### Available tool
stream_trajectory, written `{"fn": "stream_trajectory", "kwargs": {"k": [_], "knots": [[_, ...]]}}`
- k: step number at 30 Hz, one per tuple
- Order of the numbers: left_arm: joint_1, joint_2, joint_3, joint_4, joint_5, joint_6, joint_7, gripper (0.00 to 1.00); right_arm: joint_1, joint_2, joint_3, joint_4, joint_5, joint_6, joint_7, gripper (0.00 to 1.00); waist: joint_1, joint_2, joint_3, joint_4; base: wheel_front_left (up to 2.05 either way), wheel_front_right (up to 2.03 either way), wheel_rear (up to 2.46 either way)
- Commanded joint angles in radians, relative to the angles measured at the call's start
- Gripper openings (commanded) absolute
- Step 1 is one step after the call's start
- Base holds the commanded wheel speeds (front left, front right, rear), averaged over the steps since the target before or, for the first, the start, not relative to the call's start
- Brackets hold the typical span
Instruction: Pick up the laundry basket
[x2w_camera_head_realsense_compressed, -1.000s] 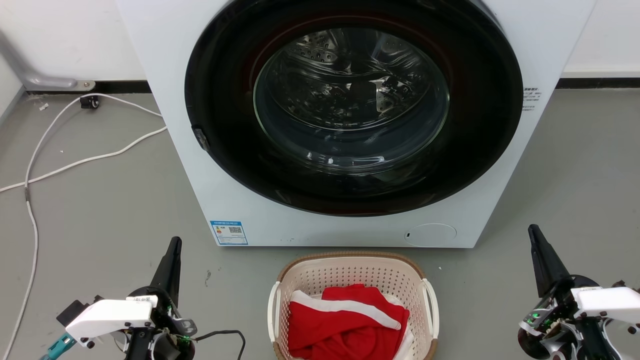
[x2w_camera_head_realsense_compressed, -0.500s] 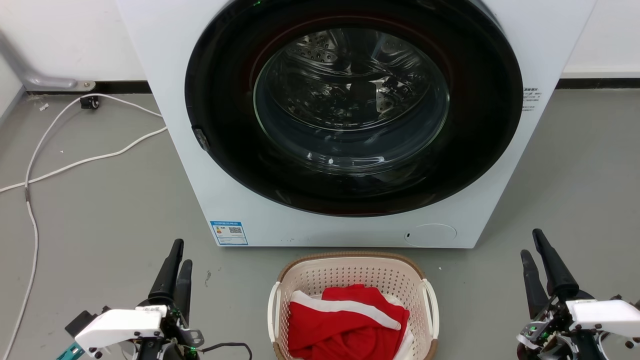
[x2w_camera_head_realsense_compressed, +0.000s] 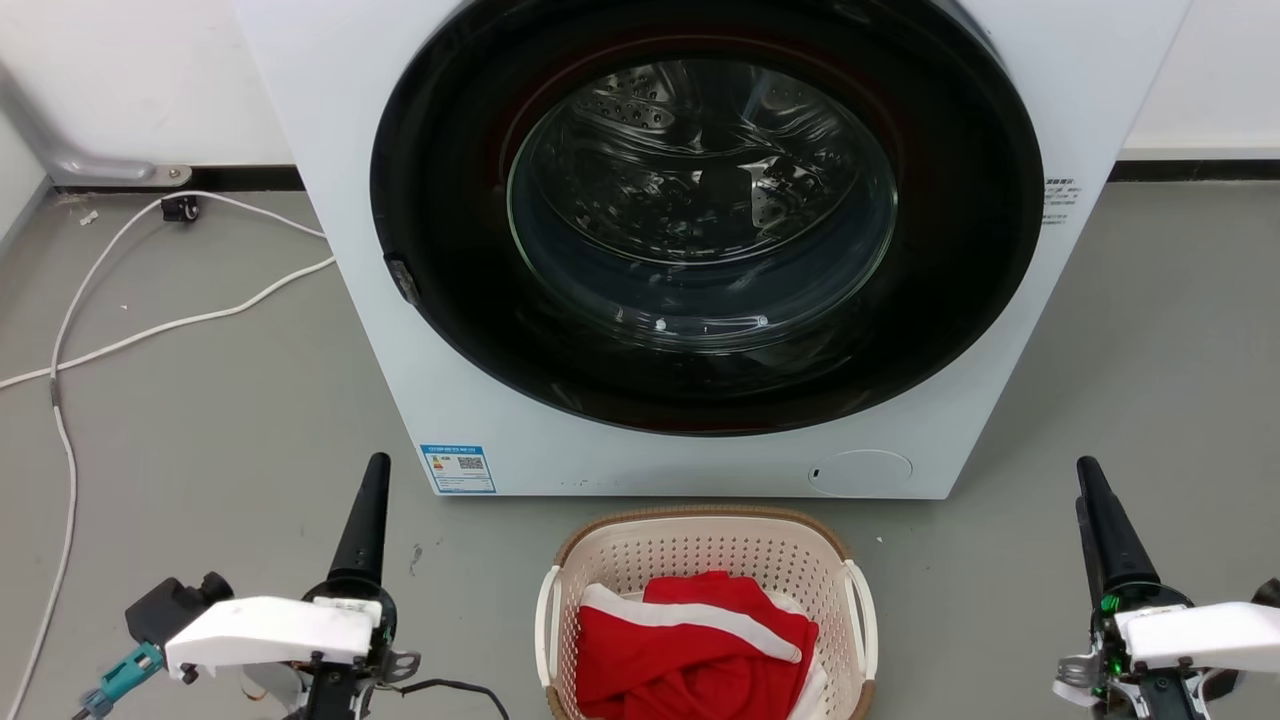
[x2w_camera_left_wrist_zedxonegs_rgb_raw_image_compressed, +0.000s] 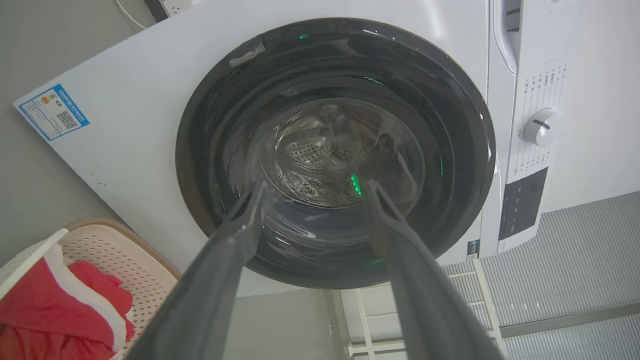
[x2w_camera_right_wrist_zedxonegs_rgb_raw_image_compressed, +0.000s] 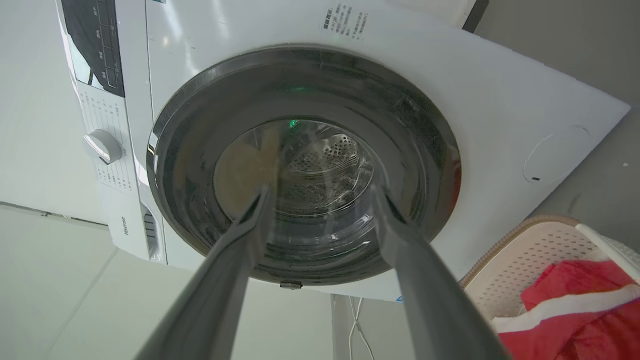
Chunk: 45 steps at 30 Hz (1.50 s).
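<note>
The laundry basket (x2w_camera_head_realsense_compressed: 700, 555) is cream perforated plastic with a brown rim and white side handles. It stands on the floor at the bottom centre, just in front of the washing machine, and holds red and white clothes (x2w_camera_head_realsense_compressed: 700, 640). My left gripper (x2w_camera_head_realsense_compressed: 377, 462) hovers to the basket's left and my right gripper (x2w_camera_head_realsense_compressed: 1086, 468) to its right. Both are apart from it and point at the machine. The left gripper (x2w_camera_left_wrist_zedxonegs_rgb_raw_image_compressed: 316, 186) is open and empty, with the basket (x2w_camera_left_wrist_zedxonegs_rgb_raw_image_compressed: 125, 250) at lower left. The right gripper (x2w_camera_right_wrist_zedxonegs_rgb_raw_image_compressed: 322, 189) is likewise open, with the basket (x2w_camera_right_wrist_zedxonegs_rgb_raw_image_compressed: 540, 250) at lower right.
A white front-loading washing machine (x2w_camera_head_realsense_compressed: 340, 250) with a shut dark round door (x2w_camera_head_realsense_compressed: 700, 210) stands right behind the basket. White cables (x2w_camera_head_realsense_compressed: 150, 325) trail over the grey floor at the left. Bare floor lies on both sides of the basket.
Both wrists have rolled: each pair of fingers, side by side half a second ago, now lines up edge-on in the head view. The left gripper has shifted slightly right and forward.
</note>
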Motion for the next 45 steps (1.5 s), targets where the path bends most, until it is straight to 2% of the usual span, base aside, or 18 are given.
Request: {"fn": "stream_trajectory", "kwargs": {"k": [1, 13, 21, 22, 45], "knots": [[-0.009, 0.004, -0.007, -0.030, 0.060, 0.000, -0.012, 1.00, 0.000, -0.001, -0.001, -0.032, -0.063, 0.000, -0.012, 1.00, 0.0000, 0.0000, 0.000, 0.000, 0.00, 0.00, 0.00], [0.003, 0.009, -0.044, -0.060, 0.349, 0.004, -0.060, 1.00, 0.024, -0.001, 0.013, -0.097, -0.369, 0.000, -0.042, 1.00, 0.0000, 0.0000, -0.003, 0.004, 0.00, 0.00, 0.00], [0.007, 0.020, -0.064, -0.068, 0.489, 0.022, -0.088, 1.00, 0.035, -0.001, 0.023, -0.134, -0.518, 0.000, -0.048, 1.00, 0.0000, 0.0000, -0.004, 0.007, 0.00, 0.00, 0.00], [0.009, 0.025, -0.072, -0.069, 0.536, 0.030, -0.098, 1.00, 0.041, -0.001, 0.027, -0.147, -0.574, 0.000, -0.047, 1.00, 0.0000, 0.0000, -0.005, 0.008, 0.00, 0.00, 0.00], [0.018, 0.068, -0.139, -0.042, 0.831, 0.084, -0.167, 1.00, 0.078, -0.001, 0.031, -0.227, -0.912, 0.000, -0.027, 1.00, 0.0000, 0.0000, -0.007, 0.017, 0.00, 0.00, 0.00]]}}
